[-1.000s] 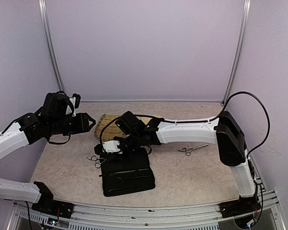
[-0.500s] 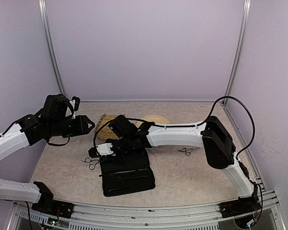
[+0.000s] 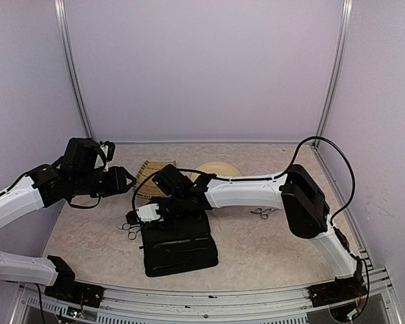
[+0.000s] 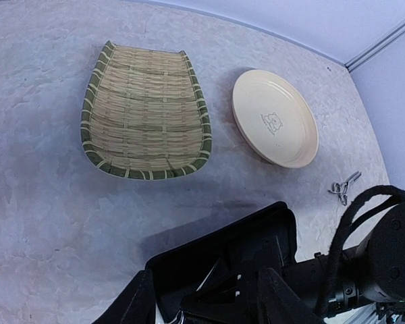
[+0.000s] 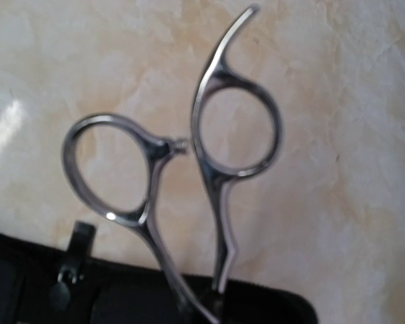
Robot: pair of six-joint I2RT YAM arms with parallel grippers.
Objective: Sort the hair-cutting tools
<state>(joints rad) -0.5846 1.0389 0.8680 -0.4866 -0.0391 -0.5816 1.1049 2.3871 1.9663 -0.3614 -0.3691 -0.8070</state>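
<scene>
Scissors [image 5: 208,177] lie at the left edge of the case [image 3: 179,248], ring handles out over the tabletop [image 3: 270,250] and blades pointing back toward the case. Right gripper [image 3: 140,220] is stretched across to them. Its jaws are together, apparently pinched on the blades, though the contact itself is hidden. Likely reason for that hold: the blades are the flat, thin part, and the rings stay free of the fingers.

Left gripper [image 3: 126,179] hangs up and left of the case with its jaws apart and nothing between them. It looks parked clear of the working arm.

Tray [image 4: 88,121] and plate [image 4: 277,118] sit side by side beyond the case. Both are bare and are probably the sorting spots.

Second scissors [image 3: 262,213] lie alone on the tabletop, right of the case and well apart from it.

Scissors up close: slim polished silver, two round finger rings, one with a curved tang hooking outward. The narrow shanks converge toward the pivot, which is out of frame. Slippery metal, a poor thing to grip.

Clips not made out. A small black tab at the case edge may only be a zip pull.
</scene>
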